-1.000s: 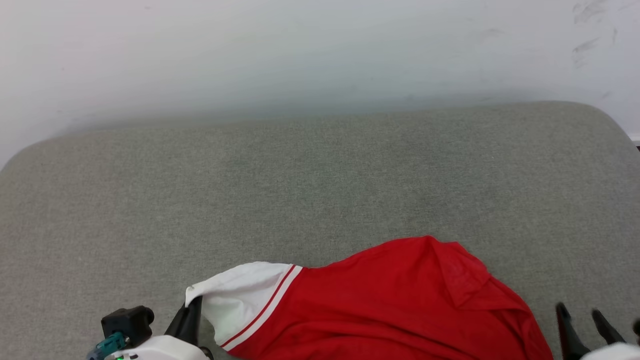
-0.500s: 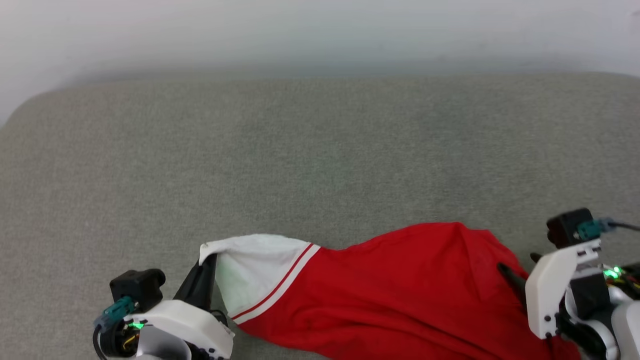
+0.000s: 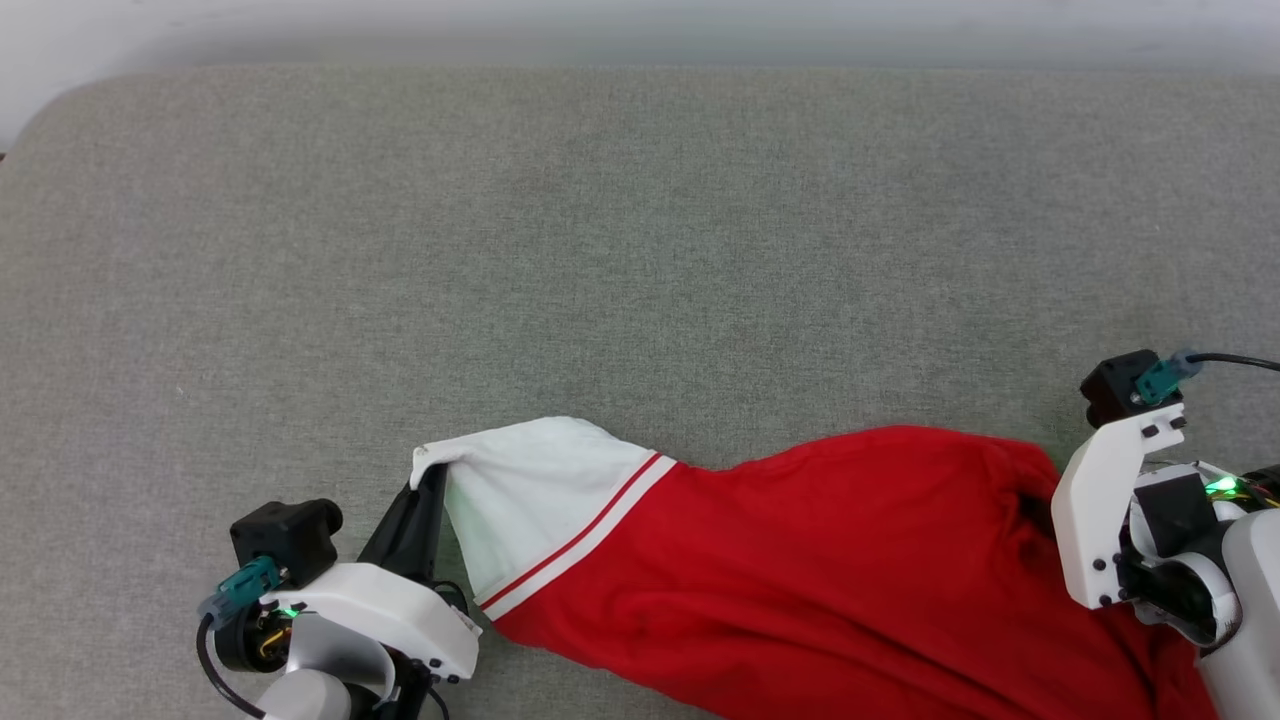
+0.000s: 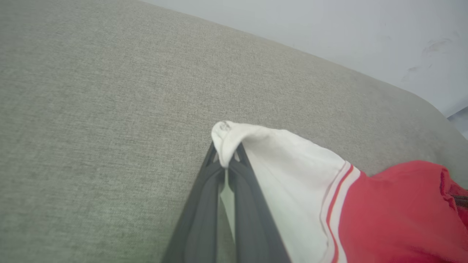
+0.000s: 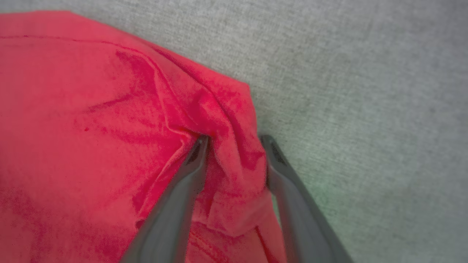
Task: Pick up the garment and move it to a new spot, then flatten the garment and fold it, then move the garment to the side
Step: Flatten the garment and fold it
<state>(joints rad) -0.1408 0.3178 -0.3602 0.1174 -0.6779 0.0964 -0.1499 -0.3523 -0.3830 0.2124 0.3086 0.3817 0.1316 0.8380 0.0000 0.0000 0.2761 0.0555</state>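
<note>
The garment, red with a white sleeve and red-white striped trim, lies bunched in a long strip across the near part of the grey cushion. My left gripper is shut on the cuff of the white sleeve; in the left wrist view the cuff folds over the closed tips of that gripper. At the garment's right end my right gripper stands with its jaws apart, straddling a raised fold of red cloth. One finger presses into the cloth, the other sits at its edge.
The cushion's wide grey surface stretches beyond the garment to a pale wall at the back. Its rounded back left corner shows. My right arm's white wrist housing covers the garment's right end in the head view.
The head camera has tilted down. My right gripper has come in from the lower right onto the garment's right end and its jaws have narrowed around a fold. The left keeps the sleeve.
</note>
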